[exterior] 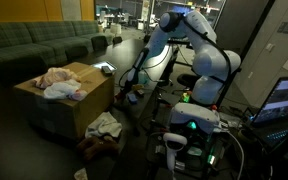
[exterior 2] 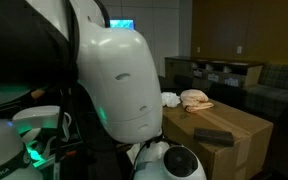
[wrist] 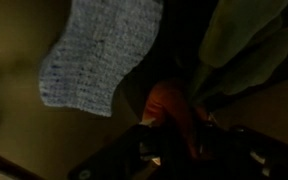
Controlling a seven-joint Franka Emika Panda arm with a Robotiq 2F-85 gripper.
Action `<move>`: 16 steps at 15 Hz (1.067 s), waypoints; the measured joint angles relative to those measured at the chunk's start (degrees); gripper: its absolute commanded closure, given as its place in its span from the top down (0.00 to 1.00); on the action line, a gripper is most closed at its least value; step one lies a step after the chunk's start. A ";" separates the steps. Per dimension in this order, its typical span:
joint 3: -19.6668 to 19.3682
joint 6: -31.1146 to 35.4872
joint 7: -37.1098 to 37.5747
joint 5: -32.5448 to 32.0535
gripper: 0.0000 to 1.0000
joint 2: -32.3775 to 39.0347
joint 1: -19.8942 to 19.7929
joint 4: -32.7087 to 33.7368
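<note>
The end effector (wrist: 172,128) enters the dim wrist view from the bottom edge, with a red thing (wrist: 172,103) right at its tip. The picture is too dark to tell whether the fingers are clenched on the red thing or only touching it. Just past the red thing a blue cloth (wrist: 99,55) with a knitted look lies spread out, and a green thing with smooth, leaf-shaped blades lies beside it, the two apart with dark surface between them. In an exterior view the arm (exterior: 169,40) bends down so that the end effector (exterior: 132,92) hangs low, near the tabletop, just beside the box (exterior: 84,102) at the end nearest the robot's base. A pink cloth (exterior: 59,80) lies heaped on top of the box, seen in both exterior views (exterior 2: 194,98), and a dark object (exterior 2: 214,135) lies on the box lid near it. A pale cloth (exterior: 104,125) lies on the table against the box's front. A green couch (exterior: 34,45) stands behind the box, and a laptop (exterior: 284,100) sits well apart from the box, beyond the robot's base.
</note>
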 measured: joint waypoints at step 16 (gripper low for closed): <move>-2.76 -23.91 0.26 8.17 0.09 -37.62 5.64 -18.19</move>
